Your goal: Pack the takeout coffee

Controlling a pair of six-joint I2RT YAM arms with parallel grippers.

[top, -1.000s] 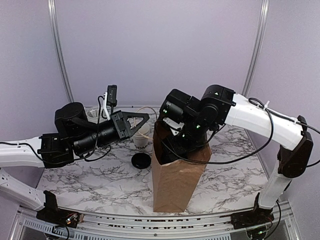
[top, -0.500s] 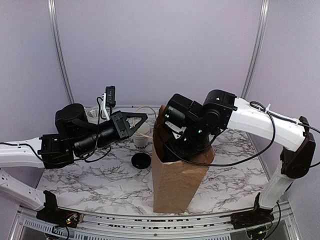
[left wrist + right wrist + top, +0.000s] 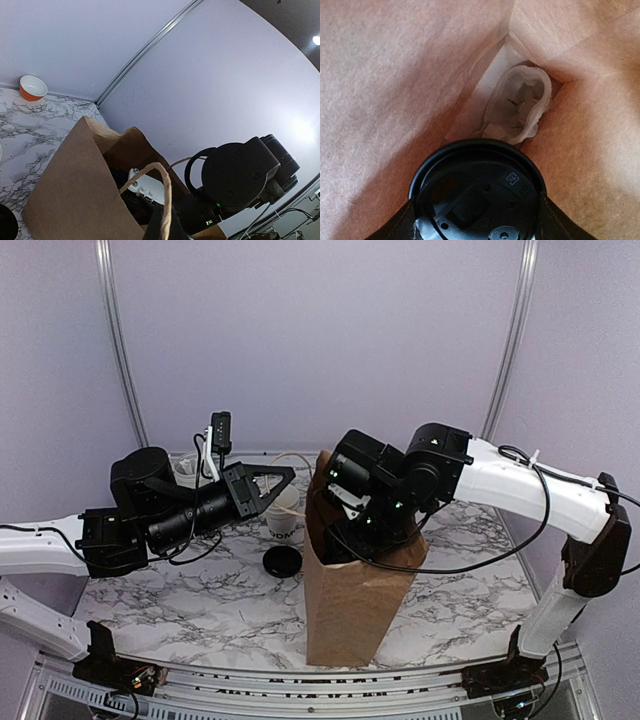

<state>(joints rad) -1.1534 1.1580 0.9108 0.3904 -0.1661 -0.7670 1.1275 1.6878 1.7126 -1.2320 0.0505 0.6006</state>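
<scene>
The right gripper [image 3: 475, 220] is down inside the brown paper bag [image 3: 350, 610], out of sight from the overhead camera. Its two fingers are closed against opposite sides of the takeout coffee [image 3: 477, 185]. Only the cup's round black lid shows in the wrist view, directly below the wrist and between the bag's inner walls. Farther down, a crumpled piece of white paper [image 3: 520, 105] lies on the bag's floor, apart from the cup.

The bag stands upright near the middle of the marble table [image 3: 200, 610], toward the near edge. At the left side of its mouth, the left gripper [image 3: 167, 227] has its fingers pinched together on the bag's paper handle [image 3: 168, 192], which loops up and runs down into them.

Below that gripper, just left of the bag, another white cup [image 3: 283, 523] with black lettering stands on the table. A flat black disc [image 3: 283, 561] lies just on the near side of it. An orange bowl [image 3: 33, 87] with a white inside sits at the far edge by the wall.
</scene>
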